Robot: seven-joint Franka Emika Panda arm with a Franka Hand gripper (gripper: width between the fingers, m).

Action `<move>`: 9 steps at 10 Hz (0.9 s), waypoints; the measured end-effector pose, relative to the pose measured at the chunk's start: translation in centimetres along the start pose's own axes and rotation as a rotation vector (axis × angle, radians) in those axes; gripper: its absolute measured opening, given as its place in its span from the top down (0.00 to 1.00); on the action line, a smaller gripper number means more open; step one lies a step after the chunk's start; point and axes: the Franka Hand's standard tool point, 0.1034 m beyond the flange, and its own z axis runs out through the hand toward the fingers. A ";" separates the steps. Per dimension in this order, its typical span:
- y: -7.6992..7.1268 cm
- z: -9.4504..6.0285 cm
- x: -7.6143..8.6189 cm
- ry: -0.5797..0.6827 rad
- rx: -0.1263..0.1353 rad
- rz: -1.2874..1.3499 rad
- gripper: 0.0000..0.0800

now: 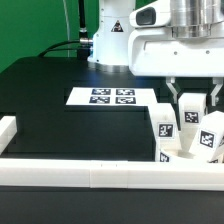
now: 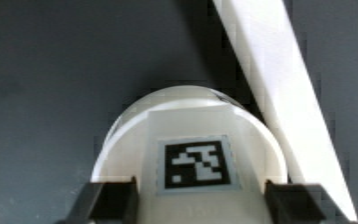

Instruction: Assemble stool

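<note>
**End effector pinched on a leg, hard by the border rail**

Nearest the exterior camera: the front border rail [image 1: 110,178], running across the foreground edge of the black tabletop [image 1: 70,125]. A second rail [image 1: 8,130] stands at the exterior view's left.

End effector [image 1: 192,103] is lowered at the exterior view's right, just behind the front rail. In the wrist view its two fingers [image 2: 101,203] bracket a white block with a square tag on its face. I judge this to be a leg. Fingers are drawn in close and touching it on both flanks: a pinch on the leg, not a spread.

Key relation: the leg sits directly between the fingers, the seat's rounded edge showing beneath. A white rail [image 2: 274,70] runs just beside it along one flank, near or touching; I cannot tell which.

Tagged leg blocks [image 1: 164,128] cluster below and beside the end effector, against the front rail. The marker board [image 1: 112,97] lies flat, well apart toward the exterior view's left.

Judgement: any lift has to clear the adjacent rail and the crowded blocks first.
</note>
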 end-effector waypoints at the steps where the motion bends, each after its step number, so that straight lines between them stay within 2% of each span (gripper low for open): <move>1: -0.4 0.0 -0.1 -0.003 0.016 0.110 0.57; 5: -2.1 0.2 -0.9 -0.036 0.058 0.509 0.57; 9: -3.1 0.4 -1.4 -0.061 0.071 0.742 0.57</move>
